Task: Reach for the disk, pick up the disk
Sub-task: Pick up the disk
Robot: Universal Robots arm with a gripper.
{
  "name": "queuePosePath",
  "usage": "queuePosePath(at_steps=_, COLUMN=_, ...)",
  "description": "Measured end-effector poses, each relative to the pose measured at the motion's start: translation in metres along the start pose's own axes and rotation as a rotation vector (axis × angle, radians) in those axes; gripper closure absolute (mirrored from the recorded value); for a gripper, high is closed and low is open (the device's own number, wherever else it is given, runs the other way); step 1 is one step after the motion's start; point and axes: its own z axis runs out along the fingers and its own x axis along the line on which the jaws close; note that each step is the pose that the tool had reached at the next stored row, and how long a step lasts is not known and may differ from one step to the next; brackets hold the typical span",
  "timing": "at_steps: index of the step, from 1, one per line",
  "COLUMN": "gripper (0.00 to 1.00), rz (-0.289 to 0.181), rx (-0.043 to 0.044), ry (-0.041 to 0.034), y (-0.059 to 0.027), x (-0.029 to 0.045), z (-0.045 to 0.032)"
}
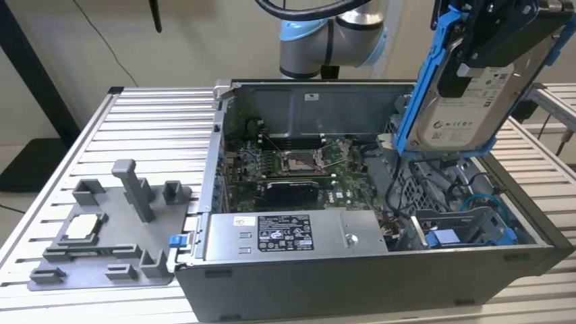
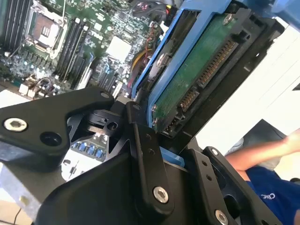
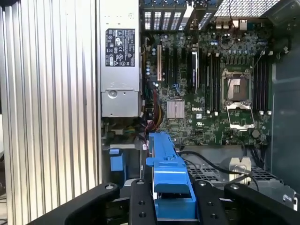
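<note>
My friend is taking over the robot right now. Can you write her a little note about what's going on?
Tool: shut on the disk, gripping its blue frame.
Disk: held up in the air above the open computer case, label showing in the exterior view, touching nothing else.
Done: reach and pick-up; the disk is lifted out of the case.
Left: nothing of the pick-up itself.
Nearby: a grey holder on the table beside the case.

Ribbed aluminium table point(image 1: 153, 128), open grey computer case point(image 1: 360, 283) resting on it toward the exterior view's right, grey plastic fixture tray point(image 1: 108, 233) lying just beside the case on the exterior view's left, small silver chip point(image 1: 81, 226) seated in the tray.
</note>
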Motion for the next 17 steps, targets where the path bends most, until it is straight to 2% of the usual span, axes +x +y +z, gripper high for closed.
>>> queuePosePath(at_steps=5, gripper=1.0, rz=0.0, rx=0.0, ry=-0.0002, y=-0.0022, x=0.0075, z=0.0004)
queuePosePath(at_steps=17, gripper=1.0, rz=0.0, rx=0.0, ry=-0.0001, y=-0.0046, x=0.0167, z=0.0022)
